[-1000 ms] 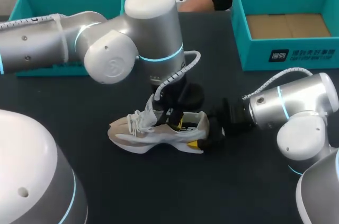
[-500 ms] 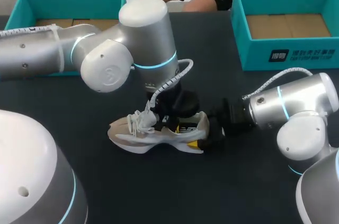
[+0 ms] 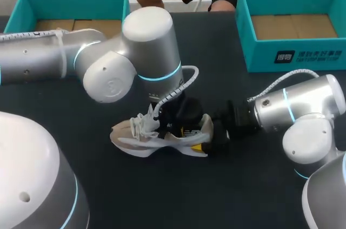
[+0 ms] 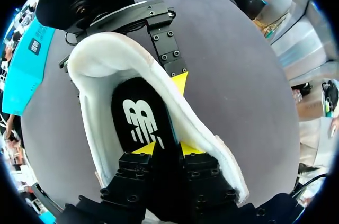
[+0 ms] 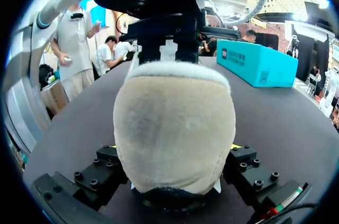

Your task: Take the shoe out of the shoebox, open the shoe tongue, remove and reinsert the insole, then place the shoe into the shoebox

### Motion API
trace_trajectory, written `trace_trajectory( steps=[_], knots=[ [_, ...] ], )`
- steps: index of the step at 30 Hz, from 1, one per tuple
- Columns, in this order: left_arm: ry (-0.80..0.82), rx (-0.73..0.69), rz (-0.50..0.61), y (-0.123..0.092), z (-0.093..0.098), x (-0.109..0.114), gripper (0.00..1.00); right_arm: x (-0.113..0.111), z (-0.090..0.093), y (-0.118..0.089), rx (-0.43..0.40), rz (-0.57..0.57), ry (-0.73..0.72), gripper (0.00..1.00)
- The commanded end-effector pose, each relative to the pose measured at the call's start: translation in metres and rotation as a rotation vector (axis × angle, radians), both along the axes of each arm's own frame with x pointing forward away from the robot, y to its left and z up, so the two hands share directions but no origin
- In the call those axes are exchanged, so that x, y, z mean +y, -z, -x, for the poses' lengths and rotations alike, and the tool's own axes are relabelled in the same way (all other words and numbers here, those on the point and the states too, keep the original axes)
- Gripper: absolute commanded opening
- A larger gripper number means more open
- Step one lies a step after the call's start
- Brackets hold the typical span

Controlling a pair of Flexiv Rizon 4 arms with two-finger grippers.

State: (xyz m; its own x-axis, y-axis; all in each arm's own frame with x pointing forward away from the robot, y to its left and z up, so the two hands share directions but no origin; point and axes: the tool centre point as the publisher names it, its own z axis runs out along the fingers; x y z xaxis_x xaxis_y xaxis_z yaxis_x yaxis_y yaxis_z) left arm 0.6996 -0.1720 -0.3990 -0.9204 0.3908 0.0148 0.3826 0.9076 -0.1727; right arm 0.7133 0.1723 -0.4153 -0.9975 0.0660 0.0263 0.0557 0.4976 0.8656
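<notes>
Dark surface (image 3: pixel 162 196) holds a shoe (image 3: pixel 135 141), right claw (image 5: pixel 175 152) pinching its heel (image 5: pixel 175 102), left claw (image 4: pixel 167 149) inside, narrow, pinching the black insole (image 4: pixel 140 121).

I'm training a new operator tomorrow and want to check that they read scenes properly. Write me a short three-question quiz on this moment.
1. True or false: the shoe rests on the table.
2. Fill in: the left end effector is inside the shoe, over the black ____.
3. What part of the shoe does the right end effector grip? A toe, B heel, C laces.

Key: 1 true; 2 insole; 3 B.
</notes>
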Motion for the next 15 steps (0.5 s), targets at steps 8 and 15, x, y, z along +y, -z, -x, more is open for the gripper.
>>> trace_trajectory(
  steps=[8, 15],
  knots=[
    [0.0, 0.014, 0.004, 0.014, 0.004, -0.001, 0.0, 0.004, -0.001, 0.003, 0.0, 0.005, 0.002, 0.0],
    [0.001, 0.047, 0.006, -0.008, 0.006, 0.011, 0.0, 0.004, -0.001, 0.003, 0.0, 0.005, 0.002, 0.0]
  ],
)
